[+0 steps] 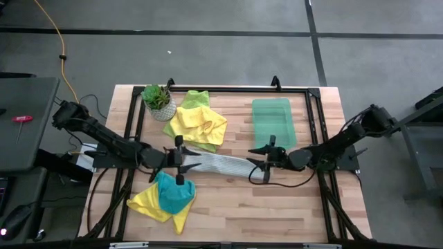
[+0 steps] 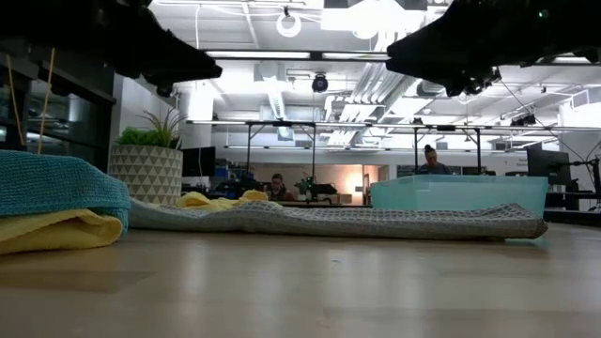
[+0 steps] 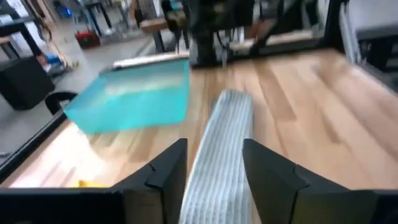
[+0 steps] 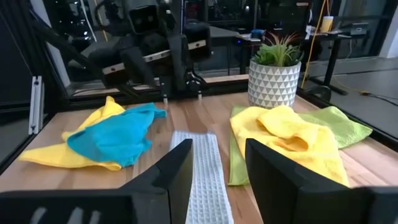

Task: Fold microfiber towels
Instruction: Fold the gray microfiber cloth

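A grey towel (image 1: 221,164), folded into a long narrow strip, lies flat on the table's middle (image 2: 338,221), running left to right. My left gripper (image 1: 194,160) hovers open over its left end, with the strip showing between and below the fingers (image 3: 214,152). My right gripper (image 1: 255,158) hovers open over its right end (image 4: 217,152). In the low view both grippers hang well above the strip. A teal towel (image 1: 173,192) lies crumpled on a yellow one (image 1: 154,206) at the near left. Another yellow towel (image 1: 199,124) lies on a lime green one (image 1: 195,99) at the far left.
A potted plant (image 1: 158,100) in a white patterned pot stands at the far left corner. A translucent green tray (image 1: 271,121) sits at the far right. A dark frame (image 1: 228,88) runs around the table's edges. Bare wood lies along the near edge, right of the teal towel.
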Tool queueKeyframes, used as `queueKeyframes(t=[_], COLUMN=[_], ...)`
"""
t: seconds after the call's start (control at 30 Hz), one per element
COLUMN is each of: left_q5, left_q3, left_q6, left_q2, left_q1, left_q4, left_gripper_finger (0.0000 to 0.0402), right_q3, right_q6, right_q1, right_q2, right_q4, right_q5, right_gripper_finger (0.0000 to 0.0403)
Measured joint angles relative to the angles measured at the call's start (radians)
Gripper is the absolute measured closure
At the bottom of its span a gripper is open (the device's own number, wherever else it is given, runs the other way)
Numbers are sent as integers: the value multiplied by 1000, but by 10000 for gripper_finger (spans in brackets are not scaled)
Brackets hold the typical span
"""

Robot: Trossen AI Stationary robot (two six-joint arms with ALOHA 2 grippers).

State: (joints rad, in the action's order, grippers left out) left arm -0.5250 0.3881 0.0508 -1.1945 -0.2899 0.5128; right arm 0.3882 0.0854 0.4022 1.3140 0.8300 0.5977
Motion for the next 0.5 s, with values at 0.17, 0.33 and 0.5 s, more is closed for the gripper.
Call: queueKeyframes(t=[0.17, 0.33, 0.5], left_q5=[-59, -19, -2], left_q3=[131, 209, 229], left_q6=[-88, -150, -127], left_q2=[-63, -121, -142], left_q1=[-29, -41, -41], left_q4=[-265, -398, -418], left_gripper_finger=[204, 180, 179], right_q3=[0, 0, 77], right_q6=[2, 23, 223], right_q1=[13, 30, 44], right_q2=[0, -1, -18], right_q4=[-18, -54, -312], right_q5=[0, -8, -92], right_gripper_finger=[265, 265, 265])
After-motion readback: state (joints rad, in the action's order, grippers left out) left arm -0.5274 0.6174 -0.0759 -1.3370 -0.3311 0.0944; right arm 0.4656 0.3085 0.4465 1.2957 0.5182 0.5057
